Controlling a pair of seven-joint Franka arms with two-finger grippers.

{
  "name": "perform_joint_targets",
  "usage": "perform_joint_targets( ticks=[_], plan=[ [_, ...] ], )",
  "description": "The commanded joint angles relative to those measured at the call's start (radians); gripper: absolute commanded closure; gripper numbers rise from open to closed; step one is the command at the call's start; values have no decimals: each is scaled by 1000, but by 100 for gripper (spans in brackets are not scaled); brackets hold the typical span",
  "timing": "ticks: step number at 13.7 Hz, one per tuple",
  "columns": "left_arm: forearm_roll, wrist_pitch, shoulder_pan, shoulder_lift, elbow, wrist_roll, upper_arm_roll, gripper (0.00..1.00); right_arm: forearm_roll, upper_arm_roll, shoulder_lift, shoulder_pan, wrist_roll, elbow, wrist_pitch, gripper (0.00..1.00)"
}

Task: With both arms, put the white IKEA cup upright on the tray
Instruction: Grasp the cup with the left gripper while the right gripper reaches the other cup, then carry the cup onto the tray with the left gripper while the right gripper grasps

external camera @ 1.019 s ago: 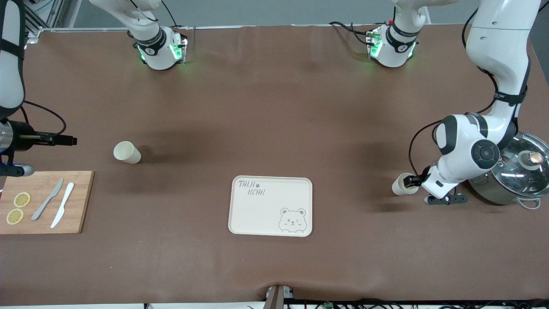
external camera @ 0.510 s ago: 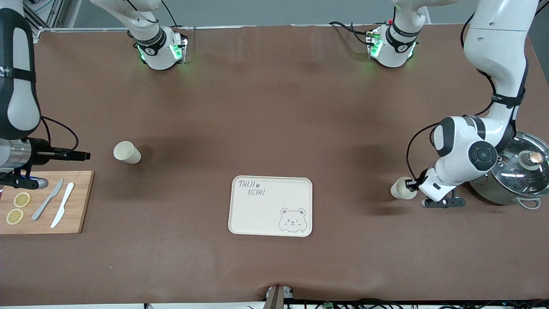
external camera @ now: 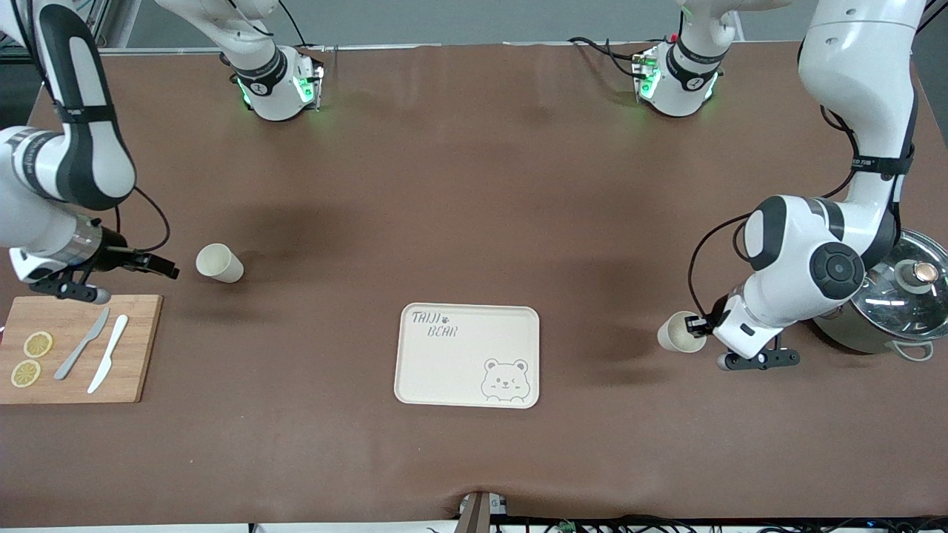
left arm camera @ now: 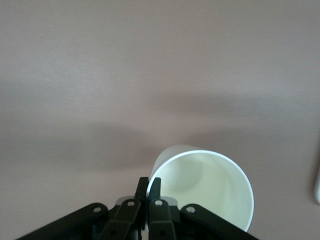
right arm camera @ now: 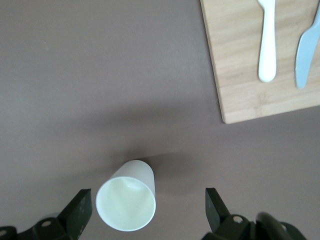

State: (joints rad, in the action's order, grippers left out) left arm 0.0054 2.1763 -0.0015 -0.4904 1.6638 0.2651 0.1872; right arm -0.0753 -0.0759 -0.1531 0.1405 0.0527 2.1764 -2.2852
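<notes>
The tray (external camera: pixel 468 355) is a flat cream rectangle with rounded corners, lying on the table with "TAIJI BEAR" lettering in one corner and a winking bear face in the corner diagonal to it. One white cup (external camera: pixel 219 263) stands upright on the table, well apart from the tray toward the right arm's end and a little farther from the front camera than the tray, its open mouth showing in the right wrist view (right arm camera: pixel 126 202). A second white cup (external camera: pixel 678 332) is tilted, its rim pinched between the closed fingers of the left gripper (external camera: pixel 692 324), off the tray's edge toward the left arm's end; the left wrist view shows its hollow inside (left arm camera: pixel 205 187).
</notes>
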Motion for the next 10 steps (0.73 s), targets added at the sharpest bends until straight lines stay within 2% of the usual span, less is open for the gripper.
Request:
perform_joint_targets(
  ticks=[1,3,6,7,9,10],
  plan=[
    [-21,-87,-5,3,-77,109,47,100,-6,15,49,31,13,144,-123,0],
    [-19,-89,-26,-5,-88,202,72,100,-6,16,44,30,12,193,-158,0],
    [-15,-89,-107,-5,-90,360,72,100,-11,18,37,21,9,284,-389,4],
    [-10,-89,-139,-13,-90,417,70,100,-12,19,32,19,7,304,-436,11],
    [-15,-87,-173,-55,-123,503,72,100,-15,19,24,22,4,307,-445,61],
    [-15,-87,-196,-78,-148,549,72,100,-15,21,18,19,4,307,-447,68]
  ],
)
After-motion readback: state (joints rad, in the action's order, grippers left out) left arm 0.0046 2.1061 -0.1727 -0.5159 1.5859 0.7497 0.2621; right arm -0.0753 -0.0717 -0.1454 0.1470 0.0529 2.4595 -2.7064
